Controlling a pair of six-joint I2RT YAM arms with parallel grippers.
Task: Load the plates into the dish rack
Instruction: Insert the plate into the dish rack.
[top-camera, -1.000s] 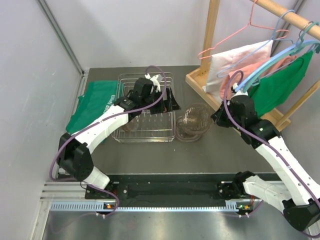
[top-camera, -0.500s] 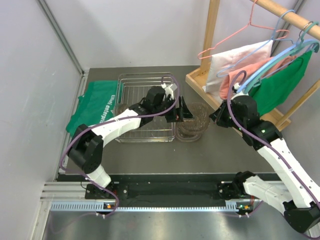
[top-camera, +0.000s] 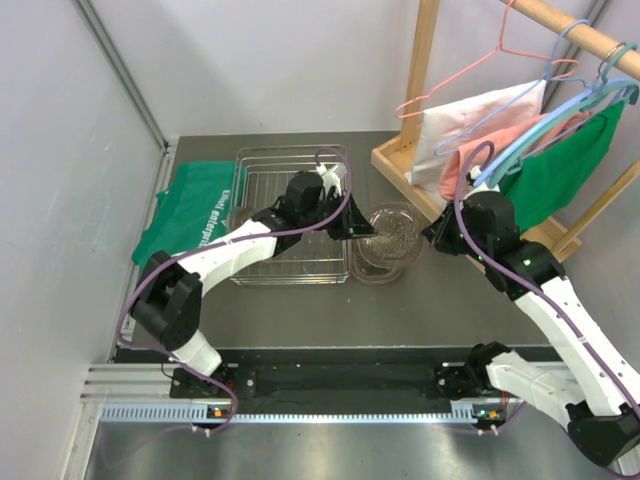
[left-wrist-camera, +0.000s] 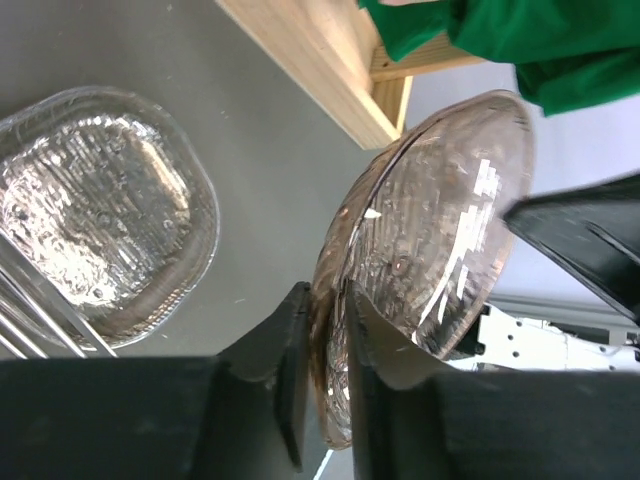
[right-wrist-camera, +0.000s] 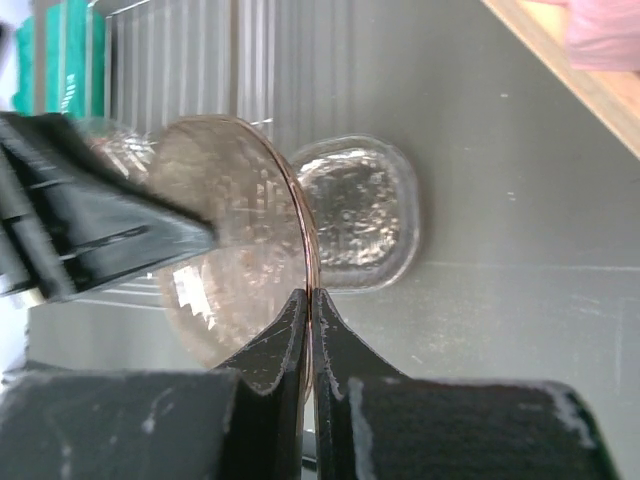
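Observation:
A brown-tinted glass plate (top-camera: 392, 232) hangs on edge above the table, right of the dish rack (top-camera: 262, 160). My right gripper (top-camera: 428, 233) is shut on its rim (right-wrist-camera: 310, 300). My left gripper (top-camera: 358, 230) is shut on the opposite rim, its fingers (left-wrist-camera: 295, 350) pressing both faces of the plate (left-wrist-camera: 430, 230). A clear plate (top-camera: 378, 270) lies flat on the table underneath (left-wrist-camera: 95, 210) (right-wrist-camera: 355, 210). The rack's bars (right-wrist-camera: 230, 60) run behind the held plate, and another glassy plate (right-wrist-camera: 112, 140) shows in the rack.
A wooden clothes stand (top-camera: 400, 165) with hangers and hung garments (top-camera: 560, 165) fills the back right. A green cloth (top-camera: 195, 205) lies left of the rack. Grey walls close in the left and back.
My left gripper has swung from over the rack rightward to the plate held by the right gripper and closed on its rim. The right arm has stayed still.

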